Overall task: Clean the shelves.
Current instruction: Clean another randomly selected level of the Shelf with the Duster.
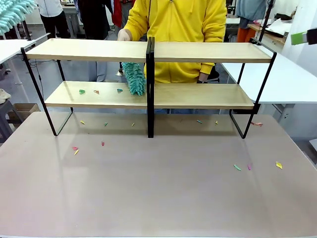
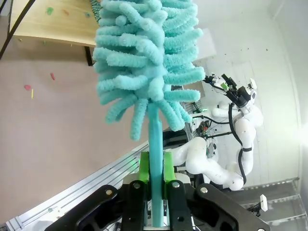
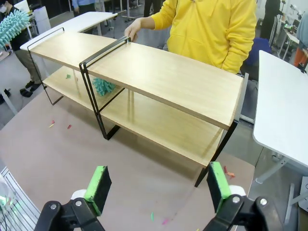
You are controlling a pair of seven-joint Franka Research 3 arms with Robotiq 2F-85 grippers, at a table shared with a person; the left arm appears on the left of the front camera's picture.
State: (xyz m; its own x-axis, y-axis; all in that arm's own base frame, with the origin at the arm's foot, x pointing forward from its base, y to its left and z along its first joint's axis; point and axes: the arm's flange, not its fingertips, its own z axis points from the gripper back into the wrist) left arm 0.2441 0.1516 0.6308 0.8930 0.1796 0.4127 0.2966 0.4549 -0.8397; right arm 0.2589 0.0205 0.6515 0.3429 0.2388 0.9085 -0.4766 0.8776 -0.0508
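My left end effector (image 2: 156, 167) is clenched on a teal duster (image 2: 144, 57) by its handle, my right end effector (image 3: 158, 184) hangs released above the table (image 1: 158, 193), and farther off the shelves (image 1: 208, 52) stand on that table, a second duster (image 1: 133, 78) on their lower board and a person (image 1: 178, 20) behind.

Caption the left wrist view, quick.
Left gripper holds a fluffy teal chenille duster by its handle, grey-brown tabletop behind.

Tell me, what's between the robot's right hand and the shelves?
Just tabletop with small coloured scraps on it, seen in the right wrist view, between the open right hand and the shelves.
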